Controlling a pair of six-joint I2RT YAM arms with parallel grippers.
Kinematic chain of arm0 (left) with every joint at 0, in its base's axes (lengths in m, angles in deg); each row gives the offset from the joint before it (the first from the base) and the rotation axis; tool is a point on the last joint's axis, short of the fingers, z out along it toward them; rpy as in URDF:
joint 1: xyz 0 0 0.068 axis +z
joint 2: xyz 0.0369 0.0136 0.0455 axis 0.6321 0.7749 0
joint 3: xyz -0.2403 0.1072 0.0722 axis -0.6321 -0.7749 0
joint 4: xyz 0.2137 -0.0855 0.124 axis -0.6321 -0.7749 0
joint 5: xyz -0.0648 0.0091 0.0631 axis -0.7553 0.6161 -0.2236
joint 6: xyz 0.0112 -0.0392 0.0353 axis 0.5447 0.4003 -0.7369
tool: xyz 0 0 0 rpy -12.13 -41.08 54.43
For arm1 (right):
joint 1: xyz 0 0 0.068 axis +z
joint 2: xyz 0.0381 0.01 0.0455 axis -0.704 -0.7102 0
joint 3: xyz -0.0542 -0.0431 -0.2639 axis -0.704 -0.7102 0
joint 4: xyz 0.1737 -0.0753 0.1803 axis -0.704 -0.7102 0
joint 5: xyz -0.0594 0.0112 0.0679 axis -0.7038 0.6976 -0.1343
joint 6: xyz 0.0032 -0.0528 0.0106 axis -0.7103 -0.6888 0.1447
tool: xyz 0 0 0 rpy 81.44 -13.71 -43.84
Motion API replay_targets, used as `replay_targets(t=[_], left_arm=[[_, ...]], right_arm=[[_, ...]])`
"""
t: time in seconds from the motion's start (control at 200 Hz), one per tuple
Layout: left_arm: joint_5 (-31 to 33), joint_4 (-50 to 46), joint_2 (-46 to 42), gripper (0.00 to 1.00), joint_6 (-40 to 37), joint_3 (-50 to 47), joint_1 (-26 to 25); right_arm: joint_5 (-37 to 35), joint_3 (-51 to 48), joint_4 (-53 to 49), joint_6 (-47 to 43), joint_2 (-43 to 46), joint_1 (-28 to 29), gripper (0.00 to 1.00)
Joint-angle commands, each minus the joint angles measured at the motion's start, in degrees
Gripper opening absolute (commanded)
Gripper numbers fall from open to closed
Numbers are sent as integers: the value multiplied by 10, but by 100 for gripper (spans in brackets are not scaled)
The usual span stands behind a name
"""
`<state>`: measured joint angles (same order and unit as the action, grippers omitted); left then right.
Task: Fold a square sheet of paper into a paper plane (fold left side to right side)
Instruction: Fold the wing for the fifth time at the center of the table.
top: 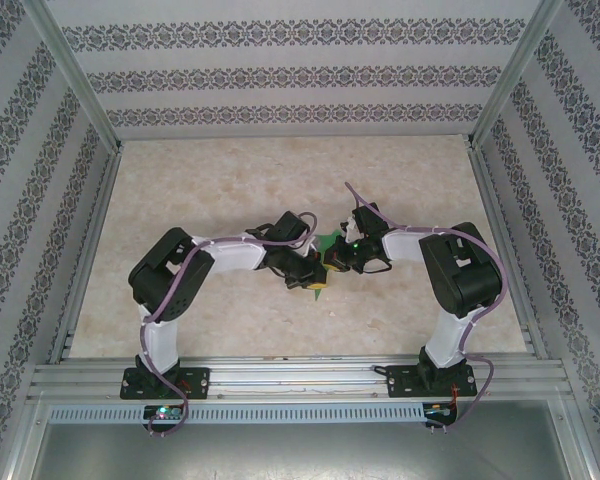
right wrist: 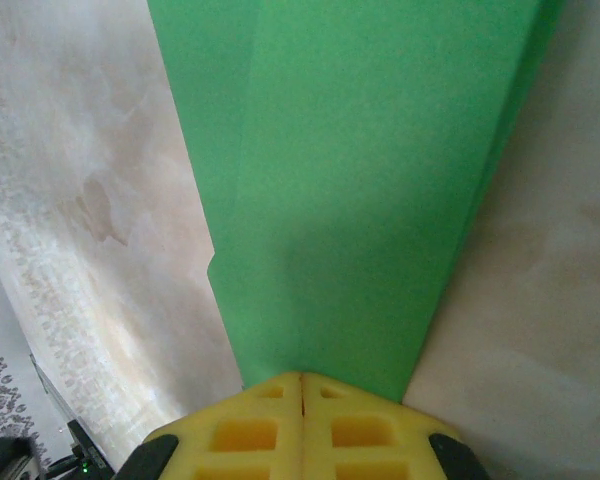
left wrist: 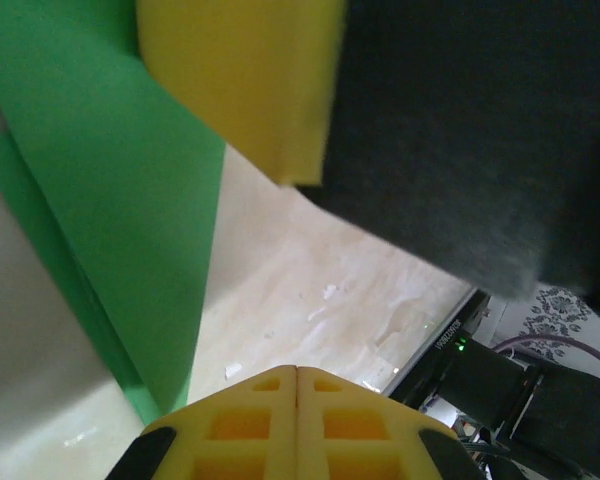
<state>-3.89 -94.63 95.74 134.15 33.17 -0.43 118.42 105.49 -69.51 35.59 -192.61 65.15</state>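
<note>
The green paper (right wrist: 350,180) lies on the table as a folded, layered wedge that narrows toward my right gripper (right wrist: 301,375). That gripper is shut, and its yellow tips rest on the wedge's narrow end; the paper is face-on under them, not in the seam. In the top view a small part of the green paper (top: 327,241) shows between the two wrists. My left gripper (left wrist: 297,368) is shut with nothing between its fingers. It hovers just right of the paper (left wrist: 110,200), with the right gripper's yellow finger (left wrist: 245,80) close beside it. Both grippers meet mid-table, the left gripper (top: 318,288) and the right gripper (top: 334,262).
The beige marbled table (top: 230,190) is enclosed by patterned walls and aluminium posts (top: 75,75). An aluminium rail (top: 300,380) along the near edge carries both arm bases. The right arm's dark body (left wrist: 460,120) is close to the left wrist camera.
</note>
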Motion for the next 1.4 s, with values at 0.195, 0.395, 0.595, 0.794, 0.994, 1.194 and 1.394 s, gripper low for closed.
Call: replay_targets(t=[0.195,0.395,0.595,0.794,0.994,1.194,1.394], left_arm=[[19,-1,28,0,-6,-11,4],[21,-2,35,0,-4,-33,4],[34,-9,38,0,-7,-46,4],[36,-8,40,0,-7,-52,4],[37,-10,38,0,-9,-48,4],[31,-13,30,0,-8,-39,4],[27,-34,9,0,-11,-1,5]], right_arm=[[-75,-24,-78,-3,-33,3,0],[-42,-7,-52,7,-10,-1,0],[-11,19,-33,10,29,-14,0],[-5,37,-21,4,25,-27,0],[-17,49,-15,-7,-10,-30,0],[-34,55,-23,-11,-41,-34,0],[-44,43,-49,-4,-52,-34,0]])
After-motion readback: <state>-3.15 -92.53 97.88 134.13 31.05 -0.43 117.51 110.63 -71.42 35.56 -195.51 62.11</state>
